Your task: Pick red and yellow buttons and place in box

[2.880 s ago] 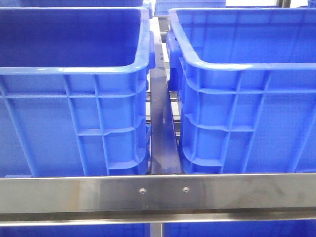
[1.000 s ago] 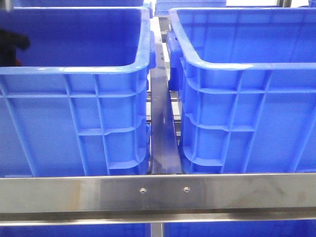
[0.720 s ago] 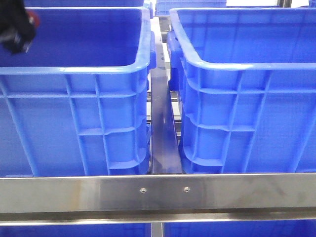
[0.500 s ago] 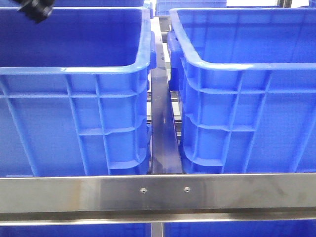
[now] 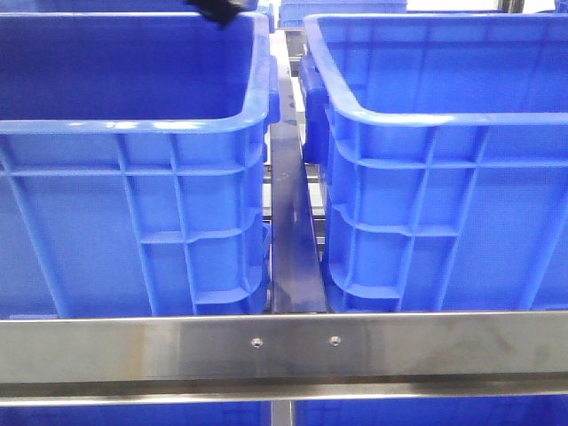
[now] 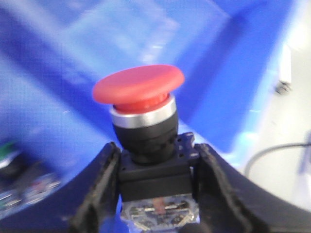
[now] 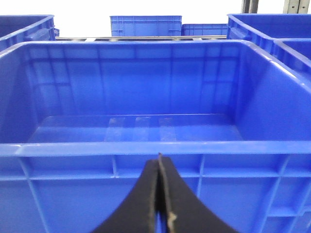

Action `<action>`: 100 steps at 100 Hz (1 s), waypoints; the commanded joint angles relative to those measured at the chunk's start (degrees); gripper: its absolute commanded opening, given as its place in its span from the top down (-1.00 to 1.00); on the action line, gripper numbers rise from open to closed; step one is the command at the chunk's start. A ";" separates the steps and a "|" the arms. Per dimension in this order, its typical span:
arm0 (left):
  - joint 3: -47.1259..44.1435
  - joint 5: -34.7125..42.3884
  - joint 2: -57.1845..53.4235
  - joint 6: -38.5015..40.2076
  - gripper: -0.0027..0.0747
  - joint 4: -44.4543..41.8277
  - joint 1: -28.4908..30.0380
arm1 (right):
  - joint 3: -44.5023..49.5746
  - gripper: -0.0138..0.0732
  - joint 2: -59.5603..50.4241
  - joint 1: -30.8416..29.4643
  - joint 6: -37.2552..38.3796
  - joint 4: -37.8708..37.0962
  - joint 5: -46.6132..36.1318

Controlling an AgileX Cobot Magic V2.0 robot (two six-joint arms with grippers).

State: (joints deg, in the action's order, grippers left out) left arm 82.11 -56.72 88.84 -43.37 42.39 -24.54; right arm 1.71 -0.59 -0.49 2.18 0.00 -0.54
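The red button (image 6: 138, 90), a red mushroom cap on a silver ring and black body, stands upright between the fingers of my left gripper (image 6: 155, 150), which is shut on its black base. In the front view the left gripper (image 5: 216, 11) shows only as a dark tip at the top edge, above the back rim of the left blue box (image 5: 133, 124). A second, like blue box (image 5: 426, 120) stands to its right. My right gripper (image 7: 159, 158) is shut on nothing, facing the near wall of a blue box (image 7: 146, 148). The yellow button is out of view.
A steel crossbar (image 5: 284, 346) runs along the front, below both boxes. A metal rail (image 5: 291, 248) lies in the narrow gap between them. More blue crates (image 7: 146, 25) stand farther back. Blurred small parts (image 6: 19, 179) and a cable (image 6: 272, 155) show in the left wrist view.
The left gripper rose out of the left box at its left side holding the red button, then travelled right along the top to above the box's back right corner.
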 commanded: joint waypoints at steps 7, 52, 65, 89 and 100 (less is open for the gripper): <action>1.72 1.01 -2.58 -0.31 0.72 3.68 -3.87 | -1.00 0.84 -1.33 0.08 -0.01 -0.96 -4.81; 1.72 1.01 -2.47 -0.31 0.72 3.68 -4.28 | -15.43 0.84 3.33 0.08 0.27 -0.96 17.20; 1.72 1.01 -2.36 -0.31 0.72 3.68 -4.28 | -22.97 0.84 8.60 0.08 0.27 -0.96 25.75; 1.72 1.01 -2.36 -0.31 0.72 3.68 -4.28 | -35.35 0.31 22.12 0.08 0.27 0.76 38.81; 1.72 1.01 -2.36 -0.31 0.72 3.68 -4.28 | -39.35 -0.37 26.67 0.08 0.27 2.33 41.03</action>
State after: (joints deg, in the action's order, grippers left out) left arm 82.11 -57.01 88.84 -43.50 42.48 -28.49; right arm -33.14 22.40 -0.49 2.39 1.07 42.08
